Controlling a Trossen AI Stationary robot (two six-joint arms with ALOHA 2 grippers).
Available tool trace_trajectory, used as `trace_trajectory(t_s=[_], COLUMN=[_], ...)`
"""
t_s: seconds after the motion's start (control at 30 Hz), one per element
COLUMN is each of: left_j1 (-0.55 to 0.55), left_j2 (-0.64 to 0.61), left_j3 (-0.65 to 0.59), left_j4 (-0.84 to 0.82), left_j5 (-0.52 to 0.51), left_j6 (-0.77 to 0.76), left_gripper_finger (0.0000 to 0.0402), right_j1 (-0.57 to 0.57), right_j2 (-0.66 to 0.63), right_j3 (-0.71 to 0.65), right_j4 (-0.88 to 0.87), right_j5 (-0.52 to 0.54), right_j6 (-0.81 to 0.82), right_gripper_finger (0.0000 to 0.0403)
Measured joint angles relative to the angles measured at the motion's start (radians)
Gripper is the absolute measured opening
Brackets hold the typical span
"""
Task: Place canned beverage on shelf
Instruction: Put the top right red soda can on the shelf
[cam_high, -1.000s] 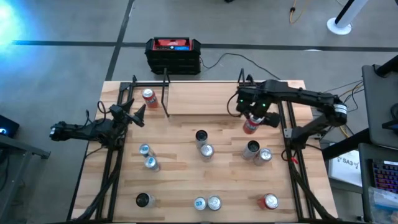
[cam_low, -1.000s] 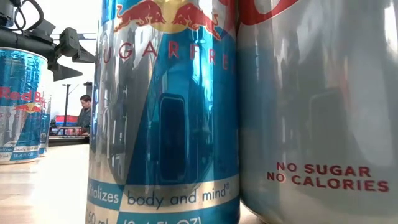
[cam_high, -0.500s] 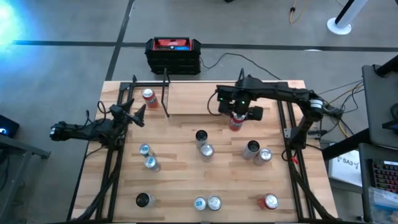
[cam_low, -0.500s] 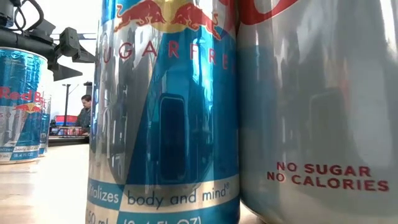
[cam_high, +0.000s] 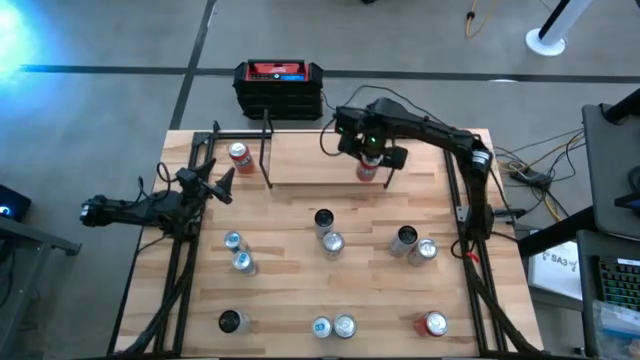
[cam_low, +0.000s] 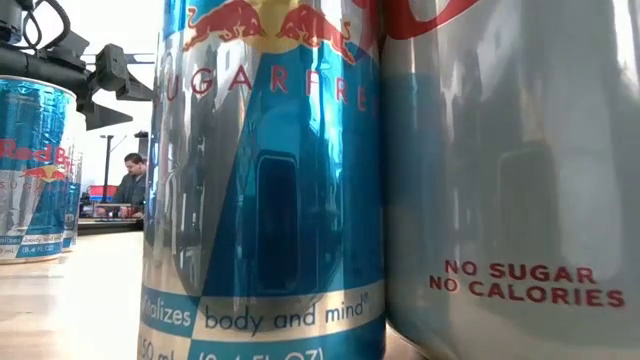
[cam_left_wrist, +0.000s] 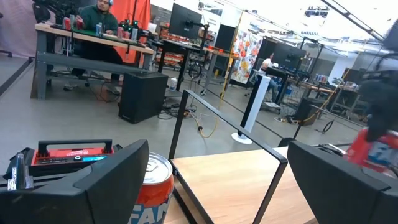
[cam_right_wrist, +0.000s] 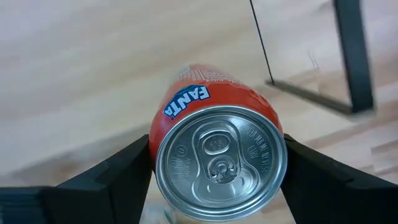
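Observation:
My right gripper points down over the shelf at the table's far side and is shut on an orange Fanta can. The shelf is a light wood board with thin black posts. A second orange can stands upright inside the black frame left of the board and also shows in the left wrist view. My left gripper waits open and level by the table's left edge, facing that can, with nothing between its fingers. My right gripper pinches the orange can between its two fingers, on opposite sides of the wall just under the top rim. The fingers come from above, pointing down. The can stays upright, lid up, lifted off the table and over the shelf board.
Several cans stand on the table nearer me: a pair at the middle, a pair at the right, blue ones at the left, more along the near edge. A black box with a red top sits beyond the far edge.
My right gripper has carried the orange can from in front of the shelf board's right end toward the left and the far edge, rising a little, and now hangs over the shelf board. The can has stayed upright in the hold.

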Motion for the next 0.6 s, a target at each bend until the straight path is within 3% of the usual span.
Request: trace_trajectory(t_s=[0.37, 0.6], left_j1=[0.0, 0.0], left_j2=[0.0, 0.0], left_j3=[0.0, 0.0], left_j4=[0.0, 0.0], left_j5=[0.0, 0.0], left_j6=[0.0, 0.0], left_gripper_finger=[0.0368, 0.0368], right_j1=[-0.114, -0.146], right_j2=[0.166, 0.185], right_j3=[0.202, 0.231], right_j4=[-0.024, -0.026], right_j5=[-0.034, -0.028], right_j6=[-0.119, -0.151], right_gripper_finger=[0.0282, 0.0282])
